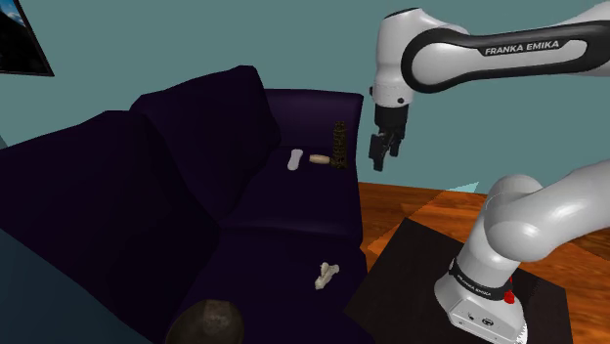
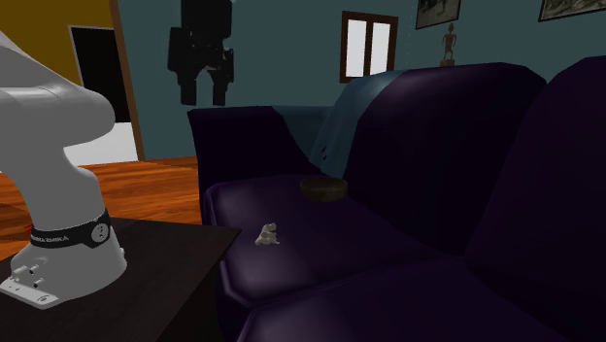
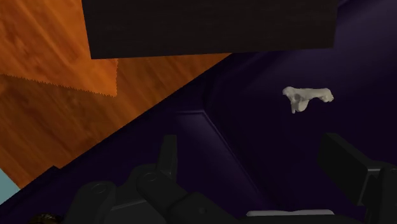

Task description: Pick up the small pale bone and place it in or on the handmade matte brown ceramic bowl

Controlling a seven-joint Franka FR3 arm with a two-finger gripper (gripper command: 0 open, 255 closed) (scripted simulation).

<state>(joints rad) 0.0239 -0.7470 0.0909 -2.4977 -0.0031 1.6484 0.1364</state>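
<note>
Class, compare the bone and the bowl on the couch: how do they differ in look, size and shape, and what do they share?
The bone is pale; the bowl is dark brown. The bone is small and knobbly; the bowl is wider and round. Both rest on the dark couch seat, apart from each other.

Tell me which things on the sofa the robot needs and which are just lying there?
Needed: small pale bone; dark brown round bowl.
Just lying about: flat white piece; short tan cylinder; tall dark knobbly object.
</note>
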